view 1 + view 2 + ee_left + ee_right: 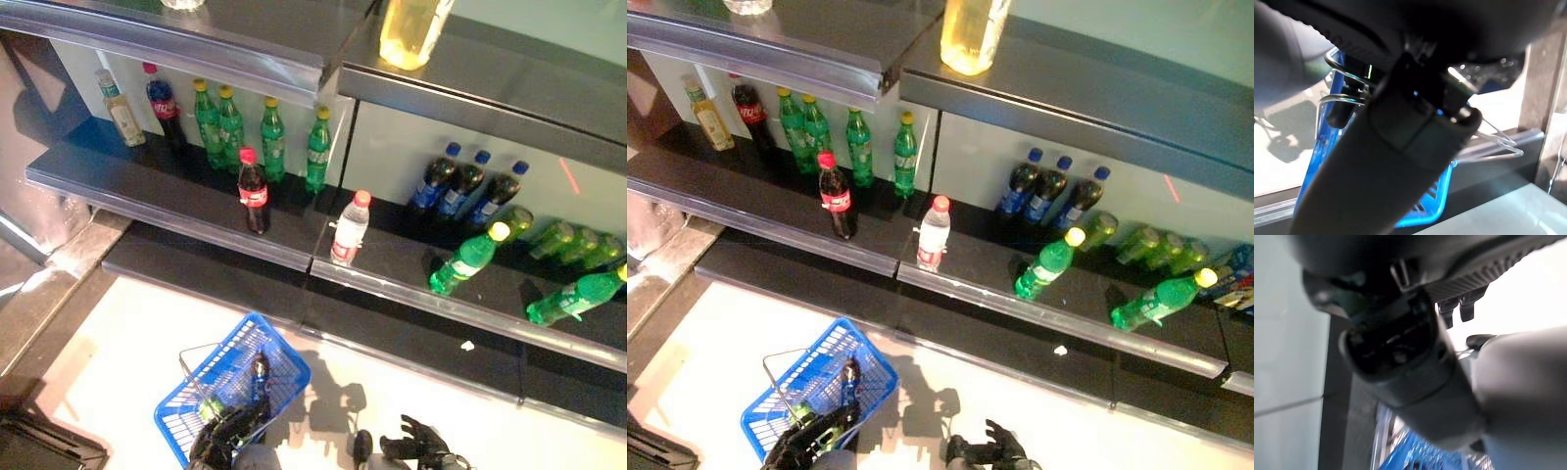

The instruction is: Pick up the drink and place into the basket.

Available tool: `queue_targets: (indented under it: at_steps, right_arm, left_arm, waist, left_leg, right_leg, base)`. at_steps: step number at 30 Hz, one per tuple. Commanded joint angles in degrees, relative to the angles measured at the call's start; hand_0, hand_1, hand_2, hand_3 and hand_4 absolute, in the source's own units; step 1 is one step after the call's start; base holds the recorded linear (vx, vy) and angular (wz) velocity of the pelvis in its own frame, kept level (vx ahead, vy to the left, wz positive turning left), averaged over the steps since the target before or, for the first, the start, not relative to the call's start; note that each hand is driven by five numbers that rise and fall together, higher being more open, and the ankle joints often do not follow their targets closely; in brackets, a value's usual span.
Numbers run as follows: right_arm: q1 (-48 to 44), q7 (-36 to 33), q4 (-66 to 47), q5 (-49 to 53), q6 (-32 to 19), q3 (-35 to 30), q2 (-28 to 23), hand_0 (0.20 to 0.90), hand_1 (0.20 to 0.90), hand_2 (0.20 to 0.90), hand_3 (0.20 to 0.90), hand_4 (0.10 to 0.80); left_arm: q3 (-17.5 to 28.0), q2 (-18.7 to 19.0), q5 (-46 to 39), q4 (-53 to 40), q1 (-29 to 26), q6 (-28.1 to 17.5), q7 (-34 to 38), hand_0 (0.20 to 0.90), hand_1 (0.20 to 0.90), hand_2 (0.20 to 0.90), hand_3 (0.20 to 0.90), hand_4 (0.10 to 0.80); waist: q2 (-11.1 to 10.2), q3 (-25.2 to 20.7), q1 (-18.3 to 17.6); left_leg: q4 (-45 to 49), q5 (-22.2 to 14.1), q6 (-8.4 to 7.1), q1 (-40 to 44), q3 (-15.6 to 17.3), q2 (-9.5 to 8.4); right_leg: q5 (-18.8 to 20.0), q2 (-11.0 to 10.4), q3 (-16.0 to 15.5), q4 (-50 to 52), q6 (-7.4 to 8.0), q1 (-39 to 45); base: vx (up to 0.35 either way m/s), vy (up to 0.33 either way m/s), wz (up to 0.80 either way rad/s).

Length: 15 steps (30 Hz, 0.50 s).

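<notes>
The left hand [223, 439] has its fingers curled round the wire handle of the blue basket [274, 364], which hangs over the floor and already carries bottles. The right hand [423, 443] is empty, fingers loosely spread. The cola bottle [253, 191] stands at the shelf [147, 196] front edge. A careless reach could topple it. Some labels are readable.

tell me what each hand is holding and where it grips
The left hand holds the blue basket by its wire handle. The right hand holds nothing, fingers relaxed.
</notes>
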Motion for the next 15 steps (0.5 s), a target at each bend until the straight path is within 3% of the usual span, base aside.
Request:
queue_targets:
  at_steps: [1,8,15]
  right_arm:
    - [0.8,0.7,-10.2,-5.0,-0.4,2.5,-4.4,0.9,0.9,0.9,0.9,0.8]
    - [1.3,3.6,-36.1,-3.5,1.1,6.8,-12.9,0.9,0.9,0.9,0.9,0.8]
    - [-3.1,1.3,-58.8,0.4,-2.7,1.0,-19.4,0.9,0.9,0.9,0.9,0.8]
  left_arm:
    - [0.0,2.2,2.8,-9.2,0.8,-5.8,-2.3,0.3,0.3,0.3,0.2,0.1]
    - [-2.5,3.3,4.8,-12.2,3.8,-4.7,-1.3,0.3,0.3,0.3,0.2,0.1]
    - [-4.4,2.9,4.0,-12.7,5.9,-5.7,0.1,0.3,0.3,0.3,0.2,0.1]
  waist:
    - [2.4,-0.6,0.7]
    - [2.0,-0.6,1.0]
    - [1.8,-1.5,0.7]
  left_leg:
    - [1.4,2.7,-0.08,-1.9,-2.7,4.0]
    - [-0.4,3.0,-0.75,-0.5,-2.6,5.6]
    - [-1.4,3.3,-1.18,0.9,-2.4,7.19]
  right_leg:
    - [3.5,-2.1,1.0,1.7,0.5,-0.8]
    - [3.3,-1.8,-0.1,0.5,0.66,0.2]
    - [2.3,-0.7,-0.1,0.9,0.46,0.6]
  base:
    - [0.063,-0.033,-0.01]
    - [0.028,-0.069,0.01]
    - [0.029,-0.034,0.0]
